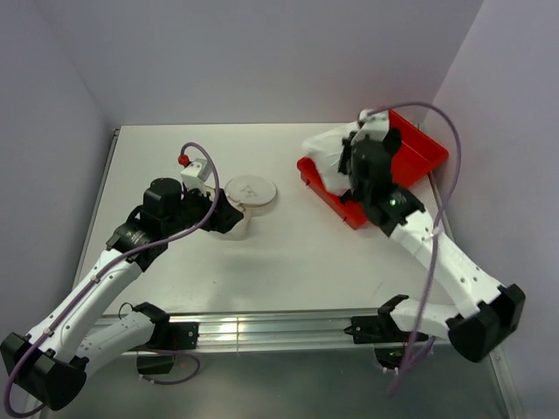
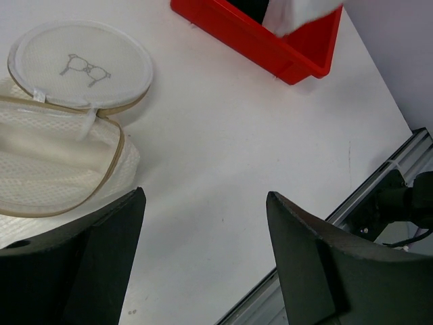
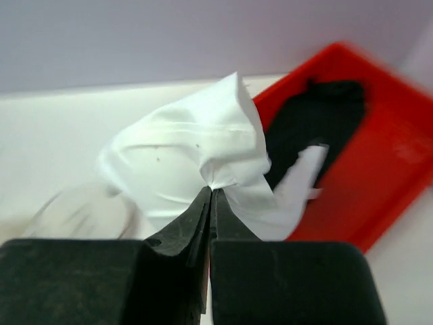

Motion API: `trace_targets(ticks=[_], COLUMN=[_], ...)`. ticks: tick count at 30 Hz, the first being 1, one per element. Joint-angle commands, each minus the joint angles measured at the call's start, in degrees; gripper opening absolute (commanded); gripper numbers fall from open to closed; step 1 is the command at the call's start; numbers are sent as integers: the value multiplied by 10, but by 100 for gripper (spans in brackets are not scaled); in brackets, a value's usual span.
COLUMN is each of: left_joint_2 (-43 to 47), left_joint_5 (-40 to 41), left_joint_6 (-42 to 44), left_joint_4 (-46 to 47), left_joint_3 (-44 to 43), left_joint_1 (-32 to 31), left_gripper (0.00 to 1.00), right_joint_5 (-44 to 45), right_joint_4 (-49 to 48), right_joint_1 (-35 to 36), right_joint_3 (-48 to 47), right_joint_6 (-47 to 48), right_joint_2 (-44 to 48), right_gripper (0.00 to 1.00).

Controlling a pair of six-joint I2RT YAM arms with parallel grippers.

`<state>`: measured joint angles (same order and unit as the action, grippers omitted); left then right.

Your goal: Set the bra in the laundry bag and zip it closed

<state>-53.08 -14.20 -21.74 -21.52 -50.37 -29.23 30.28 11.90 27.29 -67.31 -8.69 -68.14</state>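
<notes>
The white bra [image 3: 183, 149] is bunched up, and my right gripper [image 3: 211, 190] is shut on a fold of it. It hangs over the left end of the red tray [image 1: 419, 153], where the bra [image 1: 323, 150] shows beside the right gripper [image 1: 348, 164]. The laundry bag [image 2: 57, 159] lies unzipped on the table, its round lid [image 2: 81, 64] with a small dark mark flipped back. The left gripper [image 2: 204, 198] is open and empty above the bag. From above, the left gripper [image 1: 234, 216] hovers over the laundry bag [image 1: 251, 192].
A black garment [image 3: 321, 118] lies inside the red tray [image 3: 389, 176]. The tray [image 2: 270, 51] stands at the back right, near the right wall. The table's front metal rail [image 1: 279, 327] runs between the arm bases.
</notes>
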Motion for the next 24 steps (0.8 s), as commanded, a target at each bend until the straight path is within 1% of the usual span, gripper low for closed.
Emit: trace_targets(ticks=[1, 2, 3, 4, 5, 6, 7, 8, 9, 10, 11, 14, 16, 18, 20, 21, 22, 23, 24], left_joint_2=[10, 13, 16, 18, 19, 18, 17, 11, 5, 1, -10, -30, -36, -48, -66, -73, -79, -94, -101], left_joint_5=[-16, -15, -15, -16, -15, -14, -14, -14, -15, -17, -20, -27, 3, 28, 66, 76, 103, 113, 117], left_joint_6=[-18, -22, -26, -35, -40, -45, -56, -62, -67, -80, -85, -100, -104, -106, -110, -110, -111, -111, -109], left_joint_4=[25, 25, 26, 28, 30, 29, 30, 32, 34, 38, 45, 53, 54, 56, 54, 54, 54, 55, 62], left_joint_3=[-2, -1, -1, 0, 0, 2, 4, 9, 11, 15, 21, 23, 22, 19, 19, 20, 26, 28, 30], left_joint_1=[1, 1, 1, 1, 1, 1, 1, 1, 1, 0, -1, -13, -41, -64, -101, -122, -132, -142, -151], left_gripper=[79, 79, 80, 80, 80, 80, 80, 80, 80, 80, 80, 77, 76, 73, 71, 70, 69, 68, 68], right_joint_5=[22, 14, 7, -4, -41, -62, -85, -134, -142, -142, -139, -116, -85, -73, -83, -90, -76, -60, -38], right_joint_4=[67, 80, 91, 108, 113, 110, 100, 103, 116, 140, 145, 153, 152, 148, 128, 127, 135, 142, 154], right_joint_1=[132, 163, 191, 242, 266, 292, 317, 353, 365, 374, 383, 382, 374, 353, 336, 318, 313, 308, 305], right_joint_3=[91, 113, 162, 185, 208, 252, 269, 282, 285, 284, 284, 281, 278, 276, 285, 286, 287, 290, 292], right_joint_6=[-54, -70, -122, -148, -177, -215, -227, -236, -254, -259, -260, -247, -236, -236, -230, -235, -243, -255, -287], right_joint_2=[48, 69, 78, 85, 98, 104, 112, 122, 126, 129, 142, 178, 190, 194, 188, 181, 167, 160, 158], right_gripper=[0, 0, 0, 0, 3, 7, 15, 50, 65, 73, 78, 78, 76, 69, 59, 57, 53, 48, 45])
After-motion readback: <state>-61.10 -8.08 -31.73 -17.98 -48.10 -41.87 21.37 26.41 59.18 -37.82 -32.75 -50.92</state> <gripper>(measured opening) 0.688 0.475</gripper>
